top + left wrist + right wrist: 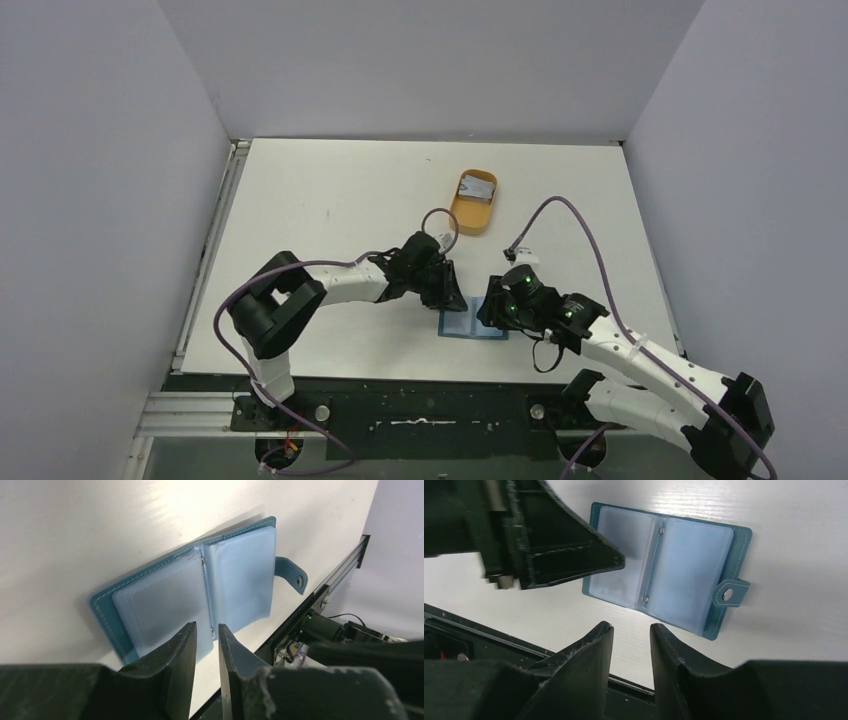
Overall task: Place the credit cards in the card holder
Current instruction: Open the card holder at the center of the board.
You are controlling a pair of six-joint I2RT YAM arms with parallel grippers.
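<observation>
The teal card holder [472,323] lies open and flat near the table's front edge, its light blue clear pockets facing up and its snap tab [730,591] out to one side. It also shows in the left wrist view [200,585] and the right wrist view [674,575]. My left gripper [446,292] hovers just over its far left page, jaws a narrow gap apart and empty [207,630]. My right gripper [494,312] is over its right page, slightly open and empty [631,628]. The silvery credit cards [478,187] lie in the orange tray.
The orange-tan oval tray [457,208] sits behind the wallet, mid-table. The table's black front rail [524,645] runs just below the wallet. Grey walls close in on the left, back and right.
</observation>
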